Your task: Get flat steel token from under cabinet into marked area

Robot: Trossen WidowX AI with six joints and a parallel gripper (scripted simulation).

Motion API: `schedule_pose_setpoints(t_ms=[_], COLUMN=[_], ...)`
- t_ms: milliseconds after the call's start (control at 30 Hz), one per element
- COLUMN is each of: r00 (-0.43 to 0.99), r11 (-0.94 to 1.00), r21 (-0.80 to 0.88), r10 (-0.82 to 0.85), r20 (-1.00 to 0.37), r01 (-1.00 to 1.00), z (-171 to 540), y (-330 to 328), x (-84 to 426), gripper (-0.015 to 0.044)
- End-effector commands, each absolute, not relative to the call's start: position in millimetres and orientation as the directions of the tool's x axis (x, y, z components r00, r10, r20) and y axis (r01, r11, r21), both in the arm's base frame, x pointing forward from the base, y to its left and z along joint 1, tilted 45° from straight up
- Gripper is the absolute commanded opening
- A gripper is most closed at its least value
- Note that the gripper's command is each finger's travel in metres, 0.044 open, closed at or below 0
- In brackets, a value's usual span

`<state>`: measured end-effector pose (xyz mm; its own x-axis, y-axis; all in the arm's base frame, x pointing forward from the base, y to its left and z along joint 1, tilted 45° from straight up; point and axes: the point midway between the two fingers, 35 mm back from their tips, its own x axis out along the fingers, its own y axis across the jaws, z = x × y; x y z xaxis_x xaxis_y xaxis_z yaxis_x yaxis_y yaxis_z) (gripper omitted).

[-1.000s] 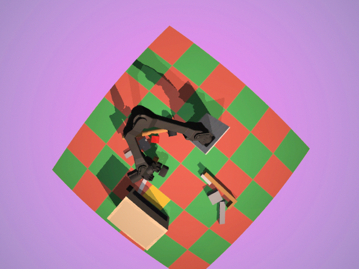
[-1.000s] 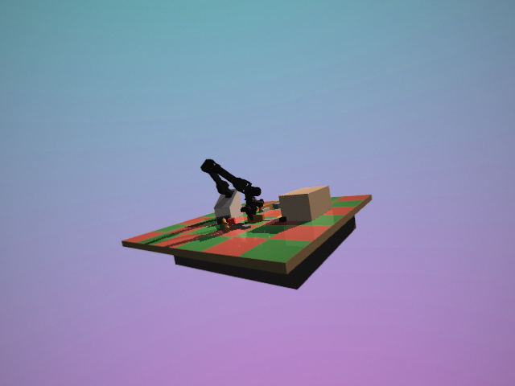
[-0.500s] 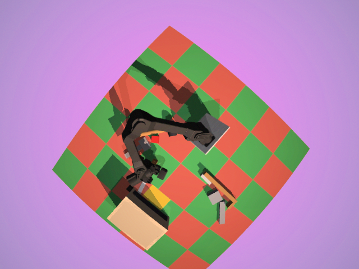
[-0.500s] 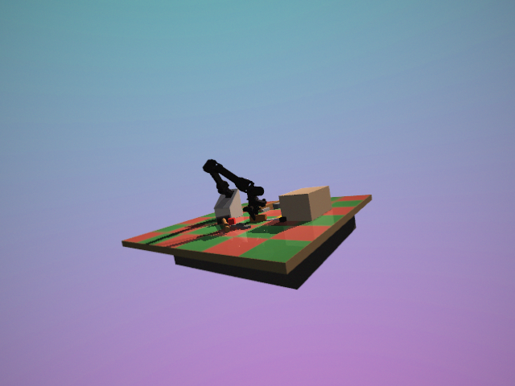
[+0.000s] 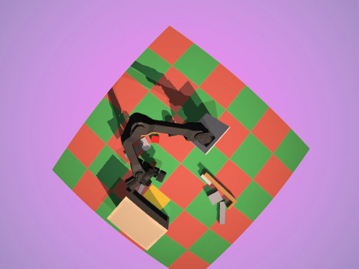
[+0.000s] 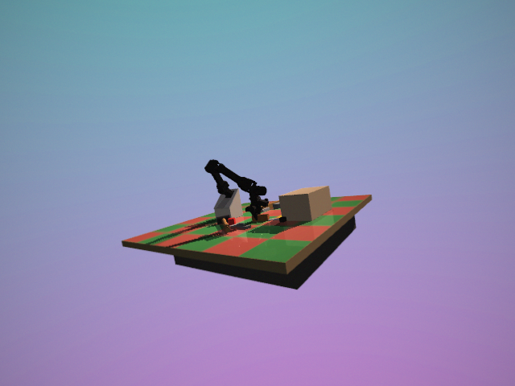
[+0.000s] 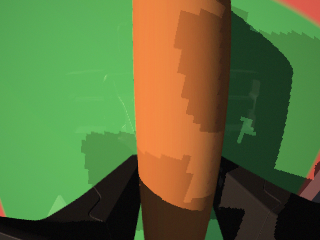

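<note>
My gripper (image 6: pixel 255 217) (image 7: pixel 174 163) is shut on the thick orange-brown handle (image 7: pixel 170 90) (image 6: pixel 263 217) of a tool, low over the table. A thin grey strip (image 5: pixel 141 189), seemingly the tool's shaft, shows between the gripper and the cabinet's dark front. The tan cabinet (image 5: pixel 137 222) (image 6: pixel 295 206) stands at the board's edge, with a dark slotted strip (image 5: pixel 149 205) along its front. The yellow marked area (image 5: pixel 157 197) lies in front of it, beside the grey strip. I cannot see the steel token in any view. The tool's far end is hidden.
A red cube (image 5: pixel 155 139) (image 6: pixel 231 221) and a pale grey block (image 5: pixel 145 143) lie under the arm. An orange bar (image 5: pixel 220 189), a white block (image 5: pixel 206 179), a grey block (image 5: pixel 215 197) and a long grey block (image 5: pixel 221 213) lie off to one side of the marked area.
</note>
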<state>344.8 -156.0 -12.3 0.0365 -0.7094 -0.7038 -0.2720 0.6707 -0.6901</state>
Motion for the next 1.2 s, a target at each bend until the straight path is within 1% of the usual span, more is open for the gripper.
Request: schedule_pose_setpoints(t_ms=[0, 1167], r00=[0.047, 0.049], r11=[0.673, 0.674], r21=[-0.692, -0.693], r10=[-0.707, -0.707], r20=[-0.706, -0.706], r01=[-0.26, -0.258], z=[-13, -17], y=[-155, -147], x=[354, 388], gripper=[0.0, 0.0])
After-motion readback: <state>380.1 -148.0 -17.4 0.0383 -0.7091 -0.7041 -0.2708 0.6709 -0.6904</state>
